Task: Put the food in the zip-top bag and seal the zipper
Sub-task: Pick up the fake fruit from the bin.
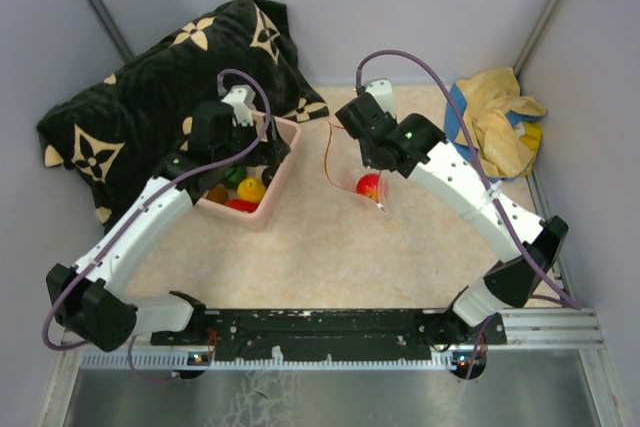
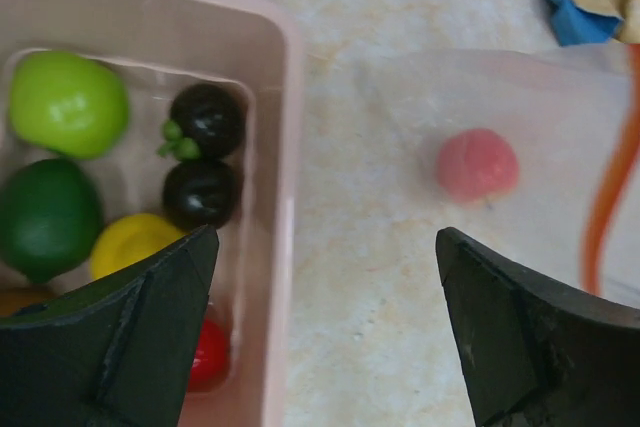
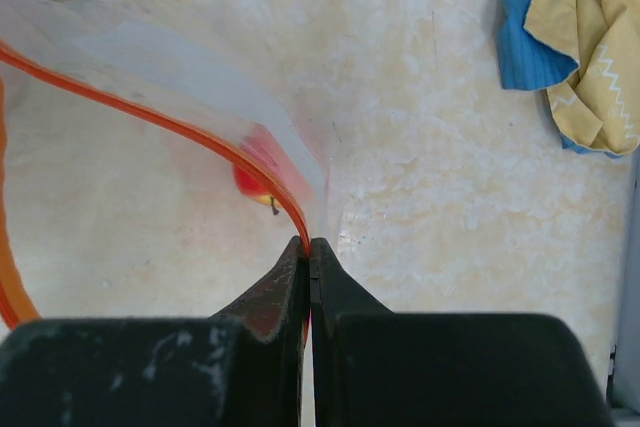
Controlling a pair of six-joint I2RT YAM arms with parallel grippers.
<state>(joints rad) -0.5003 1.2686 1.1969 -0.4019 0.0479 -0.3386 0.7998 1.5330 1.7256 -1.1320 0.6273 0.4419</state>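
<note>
Nearest you from above, both arms arch over the desk (image 1: pixel 330 257): your left tool (image 1: pixel 243 142) hangs over the pink tub (image 1: pixel 283 162), and your right tool (image 1: pixel 380 185) is at the zip-top bag (image 1: pixel 350 162), which lies open with one red piece (image 1: pixel 368 185) inside. Only the left wrist view shows that tool spread and empty, with most of the food (image 2: pixel 68 102) (green, yellow, dark, red) in the tub. Only the right wrist view shows the right tool pressed together on the zipper (image 3: pixel 150 112), which is unsealed. By my judgement, loading has barely begun.

No readable txt, labels, brands or nos. anywhere in these views
</note>
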